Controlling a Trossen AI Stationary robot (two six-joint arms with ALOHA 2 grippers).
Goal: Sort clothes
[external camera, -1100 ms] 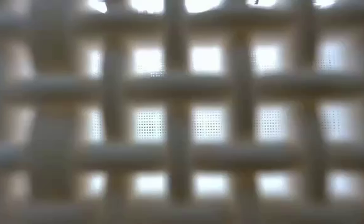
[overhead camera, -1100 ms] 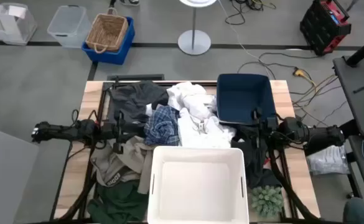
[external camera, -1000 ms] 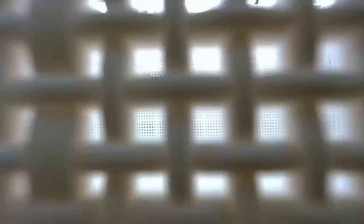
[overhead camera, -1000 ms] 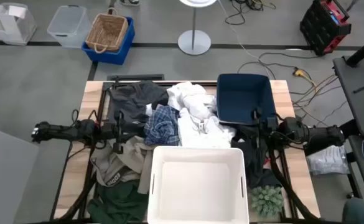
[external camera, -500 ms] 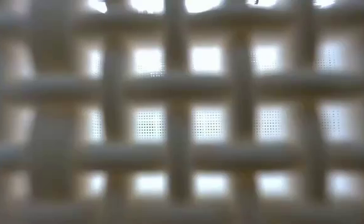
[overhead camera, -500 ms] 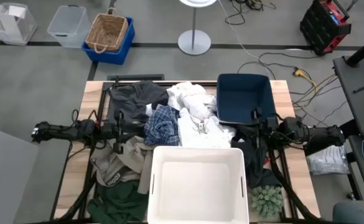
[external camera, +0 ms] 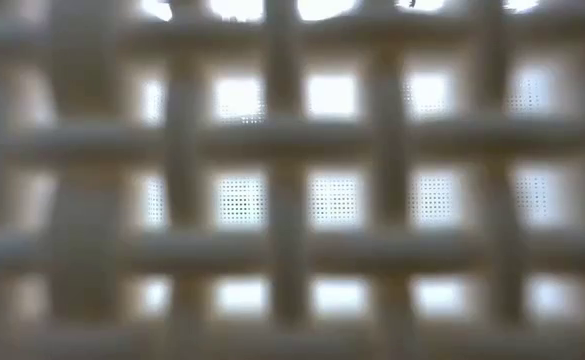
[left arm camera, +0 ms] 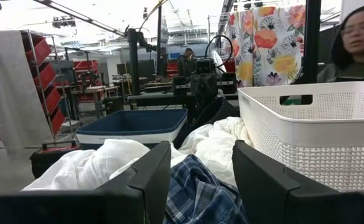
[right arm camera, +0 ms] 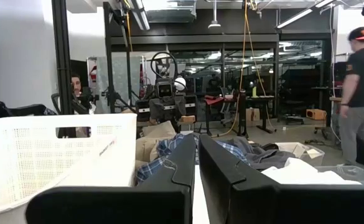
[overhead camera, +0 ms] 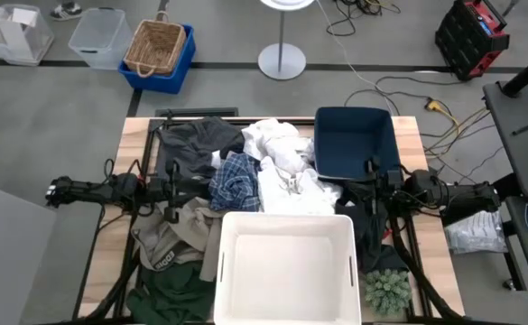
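High view gives you the clothes [overhead camera: 245, 176] heaped across the table's middle and left: dark grey piece [overhead camera: 191, 140] at the far left, white garment [overhead camera: 282, 167] in the centre, plaid shirt [overhead camera: 236, 181] just left of it, khaki piece [overhead camera: 169, 239] and dark green piece [overhead camera: 173, 284] at the near left. White bin [overhead camera: 286, 271] sits near centre, navy bin [overhead camera: 356, 144] far right. Your left gripper [left arm camera: 200, 180] is held level well above the table at the left side with jaws apart, holding nothing, plaid shirt and white garment right ahead of it. Your right gripper [right arm camera: 196, 165] sits at the right side, fingers pressed together, empty. Low view is blocked by the white bin's lattice wall [external camera: 292, 180]. People stand in the room behind.
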